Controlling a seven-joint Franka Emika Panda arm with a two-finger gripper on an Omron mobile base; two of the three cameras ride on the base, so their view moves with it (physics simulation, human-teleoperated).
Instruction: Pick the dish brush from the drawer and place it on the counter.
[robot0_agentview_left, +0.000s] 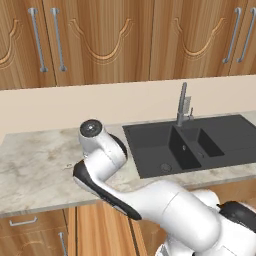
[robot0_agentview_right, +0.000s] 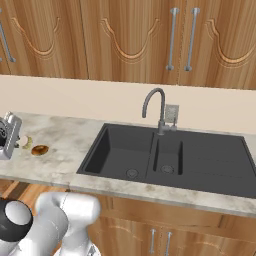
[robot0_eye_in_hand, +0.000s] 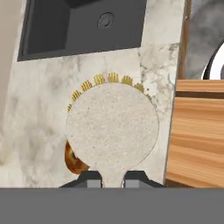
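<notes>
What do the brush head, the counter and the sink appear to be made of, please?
The brush head looks like pale speckled plastic or stone, matte, with yellow bristles fringing its far edge. The counter looks like marbled beige-grey stone, veined. The sink looks like matte black composite, though it could be coated metal.

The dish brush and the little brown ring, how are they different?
The dish brush has a big, round, pale speckled head fringed with yellow bristles; the brown ring is small, dark and glossy. The brush is held in the gripper; the ring lies on the counter. Both are round.
</notes>
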